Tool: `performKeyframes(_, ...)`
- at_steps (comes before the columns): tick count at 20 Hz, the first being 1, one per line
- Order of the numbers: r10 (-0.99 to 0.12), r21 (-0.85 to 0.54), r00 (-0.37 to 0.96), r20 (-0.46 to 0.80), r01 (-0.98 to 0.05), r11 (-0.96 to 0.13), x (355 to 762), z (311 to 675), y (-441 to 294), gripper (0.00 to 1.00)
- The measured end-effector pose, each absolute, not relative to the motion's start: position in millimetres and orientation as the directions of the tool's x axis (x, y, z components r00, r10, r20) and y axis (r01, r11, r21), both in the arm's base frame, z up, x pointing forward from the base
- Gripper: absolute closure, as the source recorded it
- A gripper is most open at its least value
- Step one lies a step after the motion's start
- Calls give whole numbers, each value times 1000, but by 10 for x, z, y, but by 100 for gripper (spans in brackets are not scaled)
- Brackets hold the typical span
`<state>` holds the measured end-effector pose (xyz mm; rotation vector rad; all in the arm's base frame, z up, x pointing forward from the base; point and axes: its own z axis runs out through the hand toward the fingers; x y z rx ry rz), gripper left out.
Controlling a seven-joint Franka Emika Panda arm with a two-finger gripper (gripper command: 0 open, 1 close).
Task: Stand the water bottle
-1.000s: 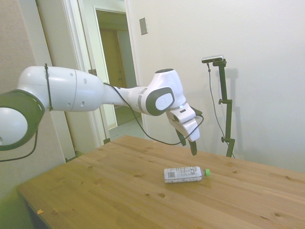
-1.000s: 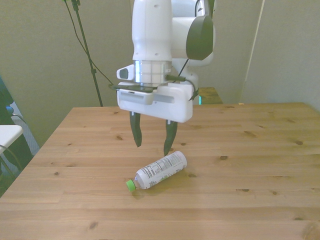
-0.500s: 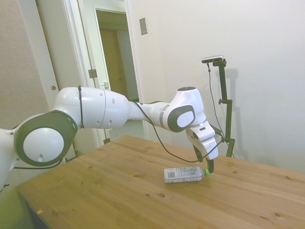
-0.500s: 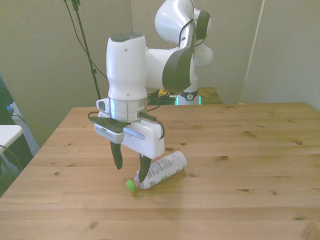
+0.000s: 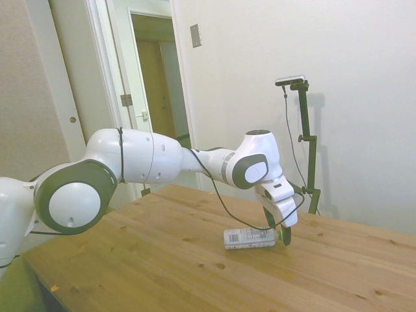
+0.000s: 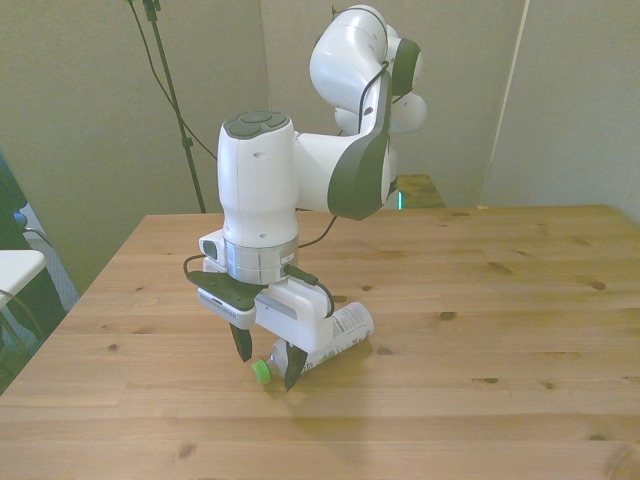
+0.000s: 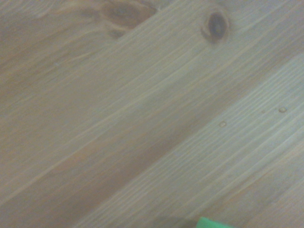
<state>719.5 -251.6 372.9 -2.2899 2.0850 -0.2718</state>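
The water bottle [image 6: 345,325] lies on its side on the wooden table [image 6: 500,300], green cap [image 6: 261,371] toward the front view's left. In the side view the water bottle [image 5: 248,238] shows its white label, and the cap end is hidden behind the gripper [image 5: 278,233]. The gripper [image 6: 266,365] is down at table height, open, with one dark finger on each side of the bottle's neck and cap. A sliver of the green cap [image 7: 213,223] shows at the edge of the wrist view, over bare wood.
The table's near edge is out of sight past the bottom of the front view. A doorway [image 5: 153,97] and a white wall stand behind the table [image 5: 162,260] in the side view.
The gripper has come down from above the bottle and moved toward its cap end; the fingers now straddle the neck near the table. The bottle has not moved.
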Motion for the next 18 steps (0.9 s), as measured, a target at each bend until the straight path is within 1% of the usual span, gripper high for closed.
performKeyframes(4,-991,-129,86,102,-987,-99,7190,3674,-2514,100)
performKeyframes(14,-991,-131,84,99,-987,-97,7189,3678,-2521,100)
performKeyframes(18,-994,-119,77,78,-989,-86,7202,3645,-2553,100)
